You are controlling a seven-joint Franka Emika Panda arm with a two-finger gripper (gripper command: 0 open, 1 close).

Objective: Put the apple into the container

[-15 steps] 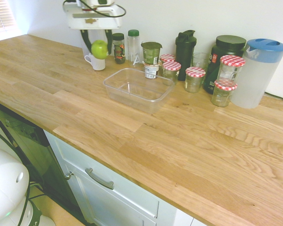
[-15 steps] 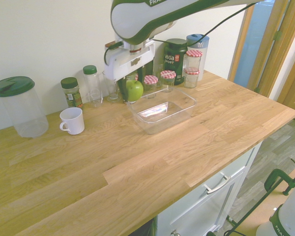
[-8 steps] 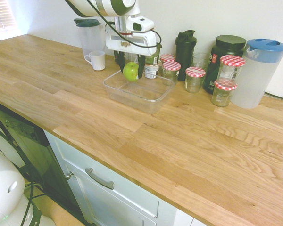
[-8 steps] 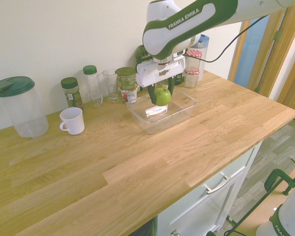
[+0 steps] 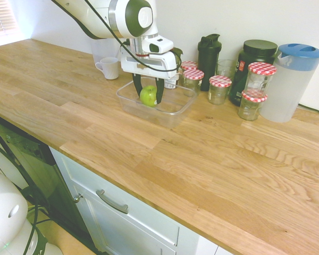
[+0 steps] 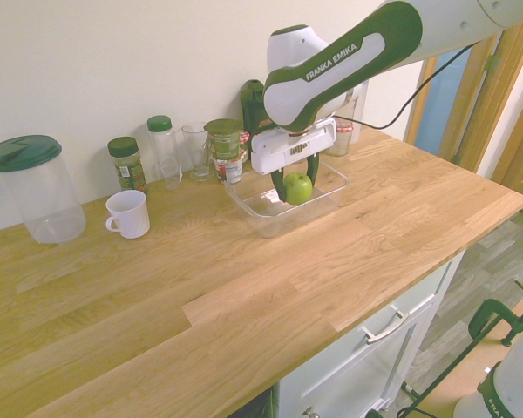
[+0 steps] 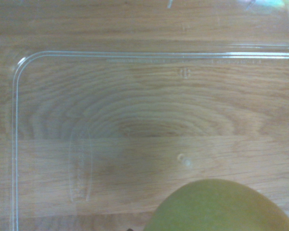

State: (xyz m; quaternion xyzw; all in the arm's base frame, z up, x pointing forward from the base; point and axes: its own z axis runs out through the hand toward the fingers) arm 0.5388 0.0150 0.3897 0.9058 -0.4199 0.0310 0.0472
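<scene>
Apple (image 5: 148, 96) is only partly visible to me in wrist view, cut off by the frame edge. Gripper (image 5: 149, 94) fingers overlap it in both exterior views, so I can't make out the full contact faces. Arm (image 6: 340, 74) covers part of the back row in second exterior: the blue-lidded pitcher and jars mostly lost behind it. In first exterior, the green-lidded pitcher (image 5: 105, 49) is largely hidden too. Tub (image 6: 288, 209) is clear plastic, so its floor is hard to read; can't tell if apple touches it. Apple sits between the fingertips, low, within tub walls. I've got gripper closed on apple, pointing down, one finger each side. Mug (image 6: 128, 214) stands upright outside tub.
</scene>
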